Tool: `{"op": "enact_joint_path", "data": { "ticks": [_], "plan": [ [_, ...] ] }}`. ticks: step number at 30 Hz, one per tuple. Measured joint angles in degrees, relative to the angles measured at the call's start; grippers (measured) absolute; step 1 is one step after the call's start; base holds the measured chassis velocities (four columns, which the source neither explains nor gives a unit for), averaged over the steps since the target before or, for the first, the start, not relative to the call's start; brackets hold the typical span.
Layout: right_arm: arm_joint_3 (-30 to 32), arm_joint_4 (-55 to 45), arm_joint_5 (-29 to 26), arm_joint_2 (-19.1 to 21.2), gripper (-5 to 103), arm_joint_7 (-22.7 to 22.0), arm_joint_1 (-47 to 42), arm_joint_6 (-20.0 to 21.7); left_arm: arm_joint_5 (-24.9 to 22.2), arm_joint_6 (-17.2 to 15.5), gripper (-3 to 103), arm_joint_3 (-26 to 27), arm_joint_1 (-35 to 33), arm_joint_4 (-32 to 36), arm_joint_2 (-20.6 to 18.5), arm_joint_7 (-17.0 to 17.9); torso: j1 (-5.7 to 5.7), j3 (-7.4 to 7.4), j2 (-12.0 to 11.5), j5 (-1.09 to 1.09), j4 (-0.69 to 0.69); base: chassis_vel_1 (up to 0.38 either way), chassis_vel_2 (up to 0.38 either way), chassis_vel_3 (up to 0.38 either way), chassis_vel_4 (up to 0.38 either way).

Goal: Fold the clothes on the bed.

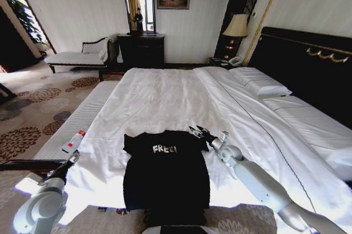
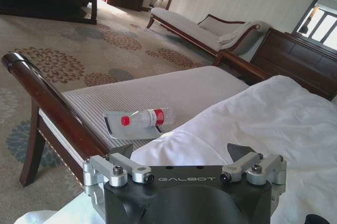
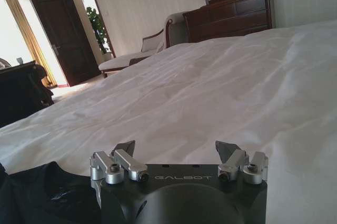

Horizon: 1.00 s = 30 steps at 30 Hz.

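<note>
Beside the tee's right sleeve, right gripper [image 1: 199,131] hovers low over the white sheet w/ jaws spread wide, holding nothing. Left gripper [image 1: 73,158] sits at the bed's left edge, jaws also wide apart & empty. Black "FREE!" T-shirt [image 1: 165,173] lies flat near the foot of the bed [image 1: 165,96], btwn both arms. Water bottle [image 2: 146,118] rests on a striped bench [image 2: 158,95] alongside.

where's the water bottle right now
The water bottle lies on its side on the striped bench at the bed's left edge, just ahead of the left gripper.
</note>
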<state>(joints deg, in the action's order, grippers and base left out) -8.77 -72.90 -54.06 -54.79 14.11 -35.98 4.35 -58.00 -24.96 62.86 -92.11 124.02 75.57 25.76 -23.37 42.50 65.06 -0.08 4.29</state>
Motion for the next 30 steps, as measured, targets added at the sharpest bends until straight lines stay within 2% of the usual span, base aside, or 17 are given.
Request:
{"op": "enact_joint_path", "data": {
  "ticks": [1, 3, 7, 10, 22, 24, 26, 29, 30],
  "plan": [
    [-1.22, 1.87, 1.03, -0.69, 89, 0.16, 1.55, 0.31, -0.16, 0.00, 100, 0.45, -0.35, 0.39, 0.34, -0.05, 0.00, 0.00, 0.00, -0.06, 0.00, 0.000, 0.000, 0.000, 0.000],
    [-3.28, 5.29, 3.67, -2.06, 97, 0.01, 4.17, 1.90, -0.43, 0.02, 100, 1.34, -1.02, 1.08, 1.05, -0.23, 0.00, 0.00, 0.00, 0.00, 0.04, 0.000, 0.000, 0.000, 0.000],
    [-5.37, 7.41, 6.58, -2.24, 99, 0.14, 6.05, 4.31, -0.67, 0.22, 100, 1.96, -1.64, 1.45, 1.71, -0.55, 0.00, 0.00, 0.00, -0.02, 0.05, 0.000, 0.000, 0.000, 0.000],
    [-7.58, 9.25, 8.74, -1.80, 100, 2.50, 7.63, 5.15, -0.68, 0.54, 100, 2.14, -1.83, 1.39, 2.30, -0.86, 0.00, -0.01, 0.00, -0.02, 0.07, 0.000, 0.000, 0.000, 0.000],
    [-8.40, 14.54, 6.86, -2.81, 101, 5.94, 9.88, 6.22, -0.67, 0.70, 100, 2.43, -2.06, 1.37, 1.73, -0.91, 0.00, -0.01, 0.01, -0.01, 0.04, 0.000, 0.000, 0.000, 0.000],
    [-8.14, 14.84, 6.87, -2.90, 99, 6.66, 9.89, 6.39, -0.67, 0.70, 100, 2.44, -2.10, 1.38, 1.72, -0.89, 0.00, -0.01, 0.01, -0.01, 0.04, 0.000, 0.000, 0.000, 0.000],
    [-7.73, 15.47, 7.31, -2.95, 89, 8.11, 9.89, 6.60, -0.62, 0.70, 100, 2.39, -2.19, 1.39, 1.76, -0.84, 0.00, -0.01, 0.01, -0.02, 0.04, 0.000, 0.000, 0.000, 0.000],
    [-7.46, 15.86, 8.03, -2.95, 84, 8.94, 9.82, 6.64, -0.47, 0.70, 100, 2.21, -2.23, 1.45, 1.91, -0.81, 0.01, -0.01, 0.01, -0.02, 0.04, 0.000, 0.000, 0.000, 0.000],
    [-7.32, 15.99, 8.43, -2.92, 79, 9.33, 9.73, 6.64, -0.44, 0.69, 100, 2.14, -2.23, 1.47, 1.97, -0.79, 0.00, -0.01, 0.01, -0.02, 0.04, 0.000, 0.000, 0.000, 0.000]
  ]
}}
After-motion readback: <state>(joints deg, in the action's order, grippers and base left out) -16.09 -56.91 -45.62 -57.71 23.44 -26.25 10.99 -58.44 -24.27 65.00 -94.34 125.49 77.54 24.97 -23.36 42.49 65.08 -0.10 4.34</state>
